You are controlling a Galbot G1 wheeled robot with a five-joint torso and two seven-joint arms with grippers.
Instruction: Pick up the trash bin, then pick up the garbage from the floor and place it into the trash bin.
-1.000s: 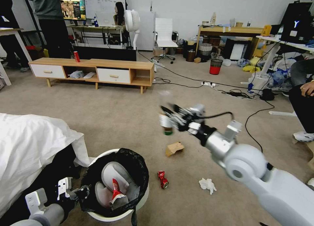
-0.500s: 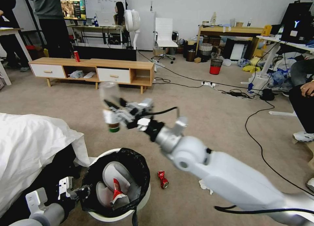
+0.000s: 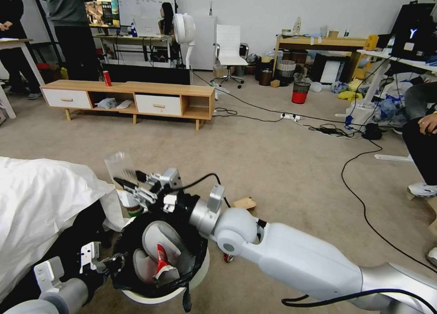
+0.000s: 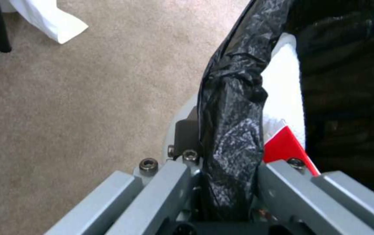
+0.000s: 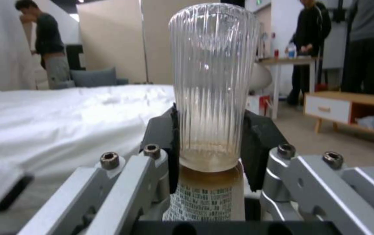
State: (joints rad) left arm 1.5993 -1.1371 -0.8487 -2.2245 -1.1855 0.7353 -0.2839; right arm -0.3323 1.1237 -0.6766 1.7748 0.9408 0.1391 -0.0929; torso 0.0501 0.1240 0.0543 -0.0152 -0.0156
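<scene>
White plastic trash bin (image 3: 200, 270) with a black bag (image 3: 182, 223) lining it is the landmark, so everything below is placed against that. My left gripper (image 3: 105, 265) is on the bin's left edge, fingers pinched onto the rim (image 4: 283, 85) with the bag plastic bunched between them. From the left wrist cam, one finger (image 4: 161, 186) sits on the outside of the wall and the other on the inside, so it's clamped on the bin, not just resting there.

Inside the bin: two grey curved parts (image 3: 159, 241) and a red-white crumpled wrapper (image 3: 163, 264) lying between them toward the near side. A corner of red (image 4: 285, 148) pokes out right next to my inner finger in the left wrist cam.

Just left of the bin is a bed with a white sheet (image 3: 45, 200) hanging down near the rim.

My right gripper (image 3: 129, 191) is above the bin's far-left rim, closed around a small clear bottle (image 3: 122, 177). The bottle is upside down: green cap (image 3: 135, 211) pointing down just over the rim, ribbed clear end up. Right wrist cam shows the black pads (image 5: 257, 143) squeezing the bottle (image 5: 213, 91) on both sides, brownish residue by the label.

Right of the bin, on the carpet (image 3: 273, 159), a crumpled brown paper bag (image 3: 243, 203) sits beyond my right arm, and a bit of crushed red can (image 3: 226, 258) peeks out just beside the bin under that arm.
</scene>
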